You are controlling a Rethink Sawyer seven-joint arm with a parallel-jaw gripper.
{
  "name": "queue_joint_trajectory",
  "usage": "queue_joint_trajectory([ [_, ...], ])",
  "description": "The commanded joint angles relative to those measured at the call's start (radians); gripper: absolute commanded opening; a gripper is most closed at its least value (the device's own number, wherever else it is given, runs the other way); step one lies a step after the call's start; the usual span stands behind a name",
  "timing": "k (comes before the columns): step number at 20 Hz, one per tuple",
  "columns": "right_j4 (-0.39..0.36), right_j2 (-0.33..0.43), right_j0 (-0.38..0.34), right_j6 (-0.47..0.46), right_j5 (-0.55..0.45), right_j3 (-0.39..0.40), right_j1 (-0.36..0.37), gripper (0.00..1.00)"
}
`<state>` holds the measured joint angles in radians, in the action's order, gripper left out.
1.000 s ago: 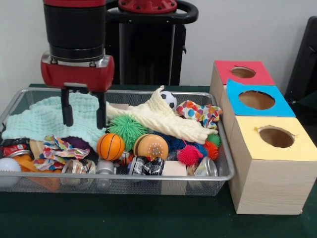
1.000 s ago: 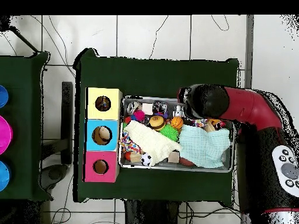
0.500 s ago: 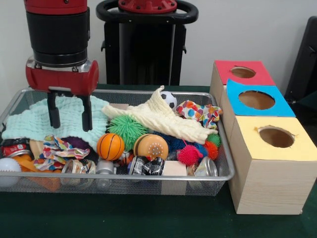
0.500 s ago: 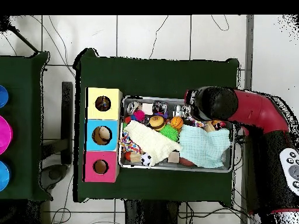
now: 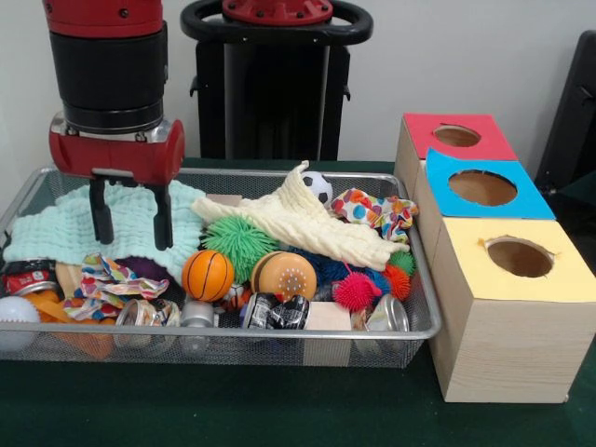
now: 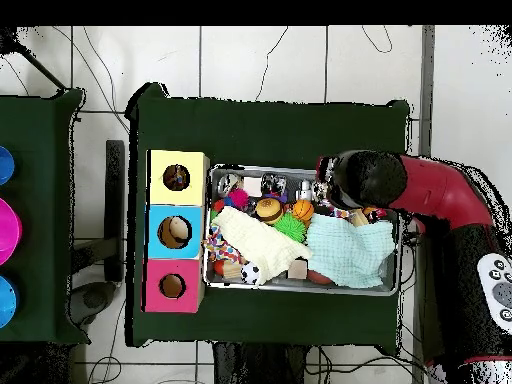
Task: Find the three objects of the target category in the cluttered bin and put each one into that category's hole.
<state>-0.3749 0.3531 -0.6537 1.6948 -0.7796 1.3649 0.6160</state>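
Observation:
My gripper (image 5: 131,240) hangs open and empty over the left part of the wire bin (image 5: 279,331), its fingertips just above the mint green cloth (image 5: 56,228). Below it lie a patterned cloth (image 5: 112,277) and a purple ball (image 5: 144,267). An orange basketball (image 5: 207,275), a spiky green ball (image 5: 239,240), a brown dotted ball (image 5: 283,275) and a cream cloth (image 5: 307,223) fill the middle. In the overhead view the arm (image 6: 375,182) covers the gripper. The red (image 5: 456,136), blue (image 5: 482,187) and yellow (image 5: 519,256) hole boxes stand right of the bin.
Cans (image 5: 28,277) and shiny tins (image 5: 386,317) lie along the bin's front wall with a white ball (image 5: 14,312) at the left corner. A soccer ball (image 5: 318,186), a polka-dot cloth (image 5: 377,212) and pink spiky balls (image 5: 357,291) sit toward the right. A wooden block (image 5: 328,317) lies at the front.
The gripper moved a little left over the mint cloth and sank slightly. It stayed open; in the last half second it barely shifted.

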Motion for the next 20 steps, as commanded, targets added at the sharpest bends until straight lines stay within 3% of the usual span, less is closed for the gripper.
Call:
queue_joint_trajectory([
  [1,-0.076,0.054,0.008,-0.162,0.007,0.072,-0.051,1.00],
  [15,-0.103,0.063,0.002,-0.159,0.044,0.065,-0.087,1.00],
  [20,-0.104,0.074,-0.007,-0.178,0.011,0.035,-0.100,1.00],
])
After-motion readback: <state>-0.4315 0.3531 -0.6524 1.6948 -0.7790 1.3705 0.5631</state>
